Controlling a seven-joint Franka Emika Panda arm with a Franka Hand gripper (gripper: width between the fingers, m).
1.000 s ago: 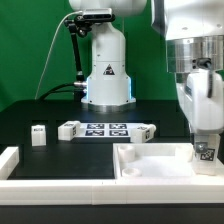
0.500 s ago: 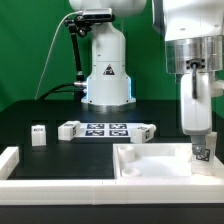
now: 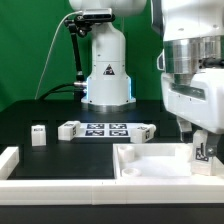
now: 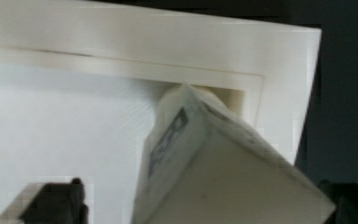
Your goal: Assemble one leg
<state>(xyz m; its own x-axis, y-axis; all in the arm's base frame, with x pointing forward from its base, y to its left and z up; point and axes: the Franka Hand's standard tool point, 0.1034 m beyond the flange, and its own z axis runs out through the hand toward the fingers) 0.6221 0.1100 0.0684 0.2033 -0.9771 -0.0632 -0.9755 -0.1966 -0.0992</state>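
Note:
A small white leg point(image 3: 203, 152) with a black-and-white tag stands in the recessed corner of the large white tray-like part point(image 3: 150, 162), at the exterior view's right. My gripper point(image 3: 203, 142) is straight above it with a finger on each side. In the wrist view the leg point(image 4: 211, 165) fills the space between the dark fingertips point(image 4: 53, 203). A gap shows between it and one finger, so the jaws stand open around it. The tray corner point(image 4: 247, 80) lies behind the leg.
A second white leg point(image 3: 38, 134) stands at the exterior view's left. Two more white parts point(image 3: 68, 129) point(image 3: 142, 131) lie at either end of the marker board point(image 3: 105, 129). A white wall piece point(image 3: 10, 160) sits front left. The robot base point(image 3: 107, 70) is behind.
My wrist has turned slightly over the leg, so the hand's broad side now faces the exterior camera. The leg stays in the tray corner.

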